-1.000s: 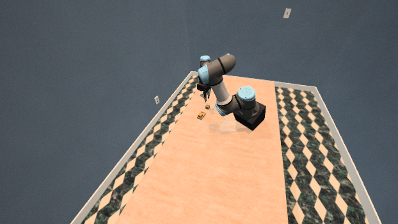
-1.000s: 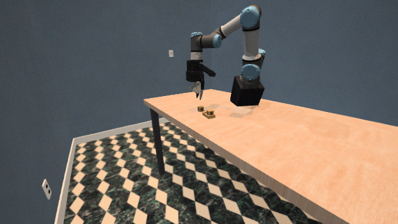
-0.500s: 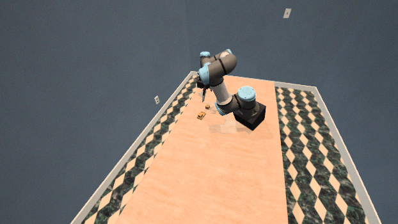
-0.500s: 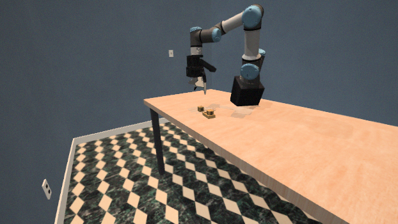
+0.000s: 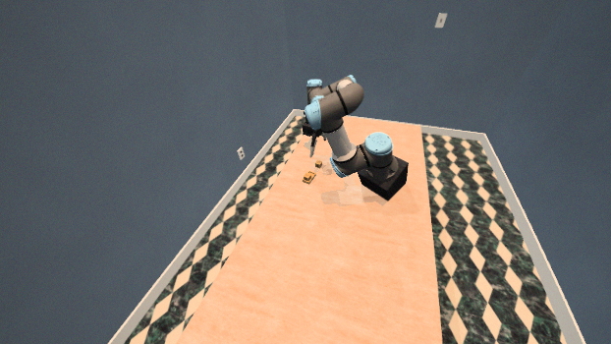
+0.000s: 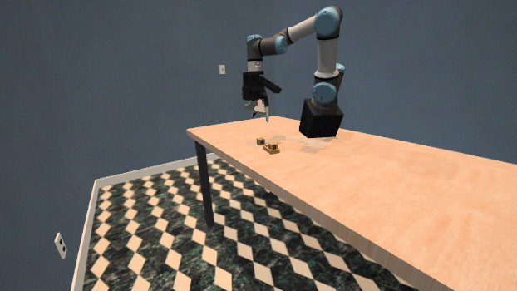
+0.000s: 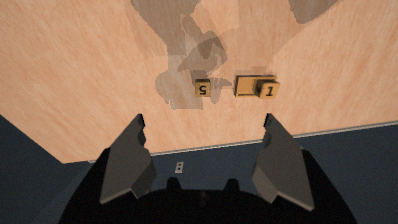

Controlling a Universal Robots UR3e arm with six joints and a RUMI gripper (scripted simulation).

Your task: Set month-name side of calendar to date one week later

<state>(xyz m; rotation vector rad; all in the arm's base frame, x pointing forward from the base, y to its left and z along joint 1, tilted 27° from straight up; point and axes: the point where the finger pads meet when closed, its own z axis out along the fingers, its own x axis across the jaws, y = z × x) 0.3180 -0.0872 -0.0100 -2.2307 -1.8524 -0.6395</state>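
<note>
Pale orange-tan wood, fine-streaked in grain, makes up the tabletop (image 5: 314, 236) (image 6: 374, 166) (image 7: 75, 75). On it lies the calendar's shallow tray (image 5: 306, 181) (image 6: 271, 151) (image 7: 246, 85), oblong, ochre-brown, with a low raised rim. One tray end is bare; at the other stands the numeral-1 cube (image 5: 308, 176) (image 6: 273, 146) (image 7: 270, 90), yellow-brown, a dark 1 on its upper face. Whether it sits fully flat cannot be told at this scale.

Loose numeral-5 cube (image 5: 318, 164) (image 6: 260, 141) (image 7: 202, 89): same ochre tone, square-faced, outside the tray and near its bare end, apart from it. It rests on the wood; its upper face bears a dark 5, inverted in the wrist view. Month's name: not legible.

End effector: two-jaw gripper (image 5: 312, 147) (image 6: 260, 118) (image 7: 203, 114), spread wide, nothing between the fingers, raised above the tabletop. Fingers are grey, angular, tapering to narrow dark-edged tips; housing black and blocky.

Arm (image 5: 339, 143) (image 6: 327, 54): smooth grey and brown-grey tubes, light-blue round caps, carried on a black block base (image 5: 388, 192) (image 6: 307, 129). Floor (image 5: 491, 221) (image 6: 145, 229): cream diamonds against dark green marbled patches. Wall (image 5: 147, 98) (image 6: 145, 83) (image 7: 350, 175): matte slate blue.
</note>
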